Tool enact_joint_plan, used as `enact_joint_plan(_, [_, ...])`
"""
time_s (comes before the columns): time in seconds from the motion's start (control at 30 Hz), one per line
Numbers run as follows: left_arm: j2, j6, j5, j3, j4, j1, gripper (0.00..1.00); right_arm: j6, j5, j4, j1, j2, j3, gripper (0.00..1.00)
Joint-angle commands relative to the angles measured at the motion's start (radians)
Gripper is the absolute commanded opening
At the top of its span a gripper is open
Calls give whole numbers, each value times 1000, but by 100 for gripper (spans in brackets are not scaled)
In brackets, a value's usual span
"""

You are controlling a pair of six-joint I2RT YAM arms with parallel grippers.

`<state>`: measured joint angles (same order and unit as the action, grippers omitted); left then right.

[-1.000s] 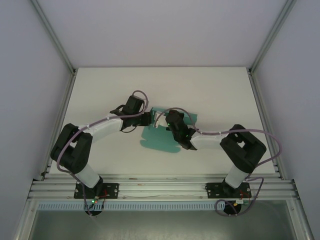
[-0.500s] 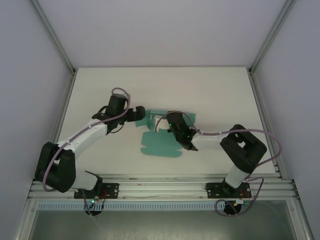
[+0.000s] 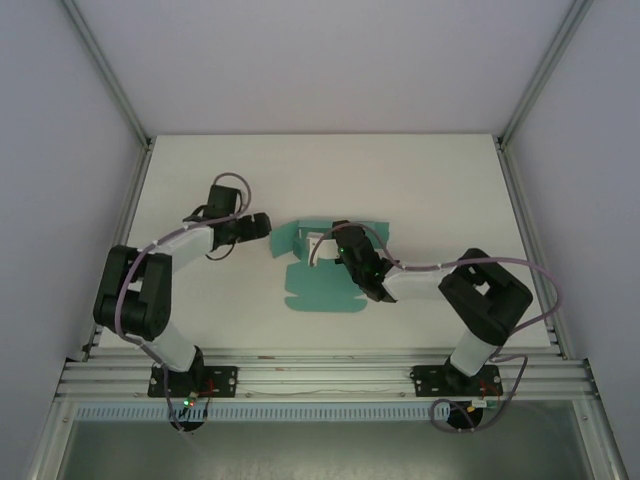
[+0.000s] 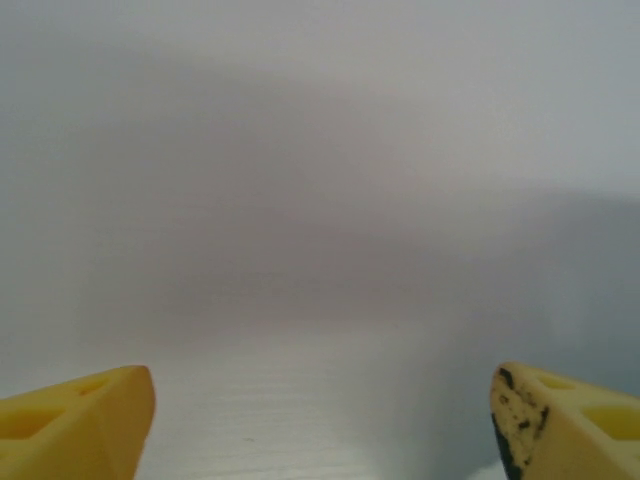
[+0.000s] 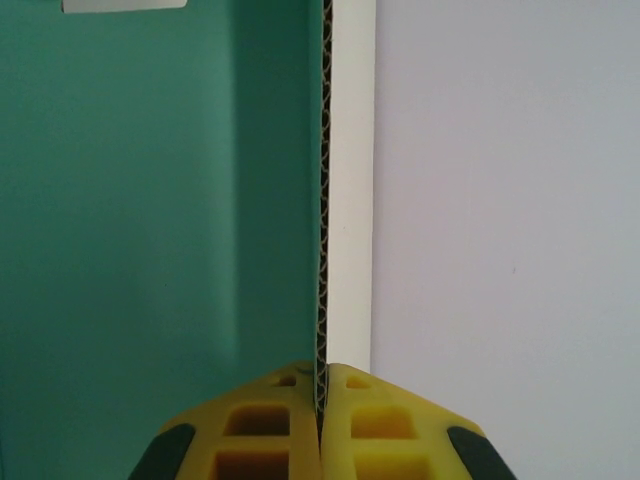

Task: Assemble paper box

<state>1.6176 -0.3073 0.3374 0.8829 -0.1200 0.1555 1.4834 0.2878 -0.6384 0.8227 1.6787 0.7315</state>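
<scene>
- The paper box (image 3: 322,287), a partly folded teal-green sheet with rounded tabs, lies on the white table (image 3: 430,190) near its middle, between the two arms.
- The right gripper (image 3: 327,242) reaches in from the right over the sheet's far half.
- In the right wrist view, the right gripper (image 5: 320,395) has its yellow fingers (image 5: 260,430) pressed together on one raised panel of the paper box (image 5: 150,200). The panel is seen edge-on, with its corrugated core showing, a teal face to the left and a white face to the right.
- The left gripper (image 3: 260,223) sits just left of the sheet's far-left tab, pointing toward it.
- In the left wrist view, the left gripper (image 4: 320,425) is spread wide, its yellow fingertips (image 4: 85,420) at the frame's lower corners with nothing held and bare white surface between them.
</scene>
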Motion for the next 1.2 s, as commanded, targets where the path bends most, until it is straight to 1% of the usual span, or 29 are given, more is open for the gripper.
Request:
enact_joint_plan(0.0, [-35, 80, 133, -67, 151, 47, 73, 24, 35, -29, -4, 26, 15, 0])
enact_joint_plan(0.1, [-55, 106, 130, -111, 209, 83, 60, 13, 39, -30, -3, 28, 30, 0])
enact_joint_plan(0.27, [-82, 168, 156, -152, 278, 142, 59, 5, 38, -28, -4, 22, 42, 0])
enact_joint_plan(0.37, [-94, 205, 149, -180, 318, 178, 62, 4, 38, -43, -2, 23, 37, 0])
enact_joint_plan(0.47, [-95, 200, 153, -216, 409, 186, 66, 3, 35, -53, 0, 22, 26, 0])
enact_joint_plan(0.57, [-81, 211, 150, -229, 476, 198, 67, 0, 30, -43, 2, 21, 24, 0])
enact_joint_plan(0.63, [-66, 229, 142, -240, 525, 211, 69, 0, 28, -52, 3, 21, 18, 0])
enact_joint_plan(0.77, [-32, 248, 101, -234, 548, 242, 70, 13, 22, -65, 15, 17, -15, 0])
enact_joint_plan(0.83, [-21, 262, 64, -240, 551, 264, 74, 28, 17, -92, 21, 19, -33, 0])
enact_joint_plan(0.87, [-17, 274, 65, -249, 557, 273, 77, 25, 32, -112, 26, 25, -36, 0])
enact_joint_plan(0.93, [-10, 276, 40, -263, 565, 290, 78, 17, 55, -123, 35, 21, -49, 0])
enact_joint_plan(1.03, [15, 263, 38, -285, 624, 297, 79, -25, 37, -106, 45, -9, -80, 0])
enact_joint_plan(1.13, [29, 287, 81, -273, 616, 303, 81, -95, 35, -33, 51, -39, -83, 0])
enact_joint_plan(1.17, [28, 304, 95, -272, 598, 308, 81, -97, 34, -17, 50, -45, -86, 0])
